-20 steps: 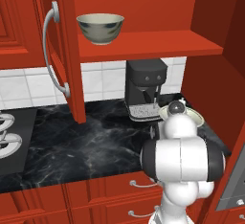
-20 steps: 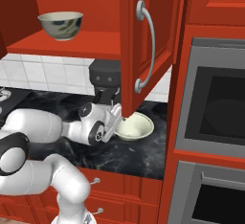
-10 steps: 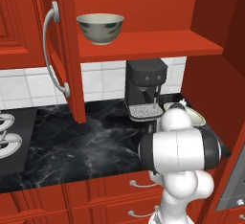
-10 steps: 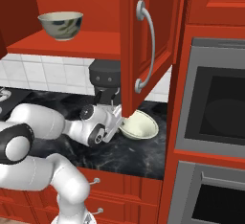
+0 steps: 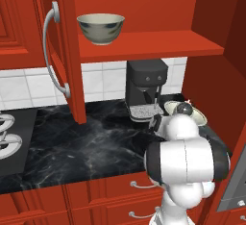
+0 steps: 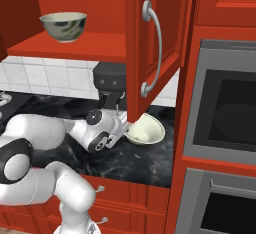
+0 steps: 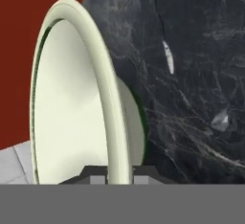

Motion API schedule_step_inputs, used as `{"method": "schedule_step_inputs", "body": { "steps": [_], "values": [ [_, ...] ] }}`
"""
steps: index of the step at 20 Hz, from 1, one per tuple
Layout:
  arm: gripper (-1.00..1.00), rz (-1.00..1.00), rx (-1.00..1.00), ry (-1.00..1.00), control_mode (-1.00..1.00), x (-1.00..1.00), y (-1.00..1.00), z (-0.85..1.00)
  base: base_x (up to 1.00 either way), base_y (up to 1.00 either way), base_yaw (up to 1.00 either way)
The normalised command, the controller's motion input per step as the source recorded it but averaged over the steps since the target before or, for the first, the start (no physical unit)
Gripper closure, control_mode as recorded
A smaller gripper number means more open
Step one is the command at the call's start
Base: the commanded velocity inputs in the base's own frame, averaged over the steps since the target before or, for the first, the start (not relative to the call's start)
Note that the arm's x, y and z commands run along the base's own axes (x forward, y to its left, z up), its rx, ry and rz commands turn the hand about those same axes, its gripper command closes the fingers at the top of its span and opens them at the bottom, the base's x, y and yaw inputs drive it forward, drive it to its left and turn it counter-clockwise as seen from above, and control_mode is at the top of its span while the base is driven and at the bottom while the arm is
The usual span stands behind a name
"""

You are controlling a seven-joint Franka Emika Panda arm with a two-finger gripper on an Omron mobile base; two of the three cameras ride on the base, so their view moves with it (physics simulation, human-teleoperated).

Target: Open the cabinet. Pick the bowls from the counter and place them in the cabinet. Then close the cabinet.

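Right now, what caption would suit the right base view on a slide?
Arm's fingers closed on the bowl rim on the counter; other bowl already shelved in the open cabinet.

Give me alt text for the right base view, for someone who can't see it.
The gripper is shut on the rim of a wide cream bowl on the black counter. Above, a deeper bowl sits in the open red cabinet.

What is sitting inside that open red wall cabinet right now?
One deep cream ceramic bowl with dark bluish marks stands alone on the red shelf of the red wooden wall cabinet. Its open doors each hide part of the shelf in one view, but the other view shows that part.
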Motion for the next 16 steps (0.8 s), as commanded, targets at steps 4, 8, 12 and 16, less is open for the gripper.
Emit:
{"method": "schedule_step_inputs", "body": {
  "steps": [4, 8, 12, 16],
  "values": [
    [1.0, -0.02, 0.08, 0.0, -1.0, -1.0, 0.01, 0.36, 0.0, 0.0, 0.0],
    [1.0, -0.04, 0.03, 0.0, -1.0, -1.0, 0.07, 0.79, 0.0, 0.0, 0.0],
    [1.0, -0.02, 0.0, 0.02, -1.0, -1.0, 0.24, 0.82, 0.0, 0.0, 0.0],
    [1.0, 0.0, 0.0, 0.01, -1.0, -1.0, 0.41, 0.86, 0.0, 0.0, 0.0]
  ]
}}
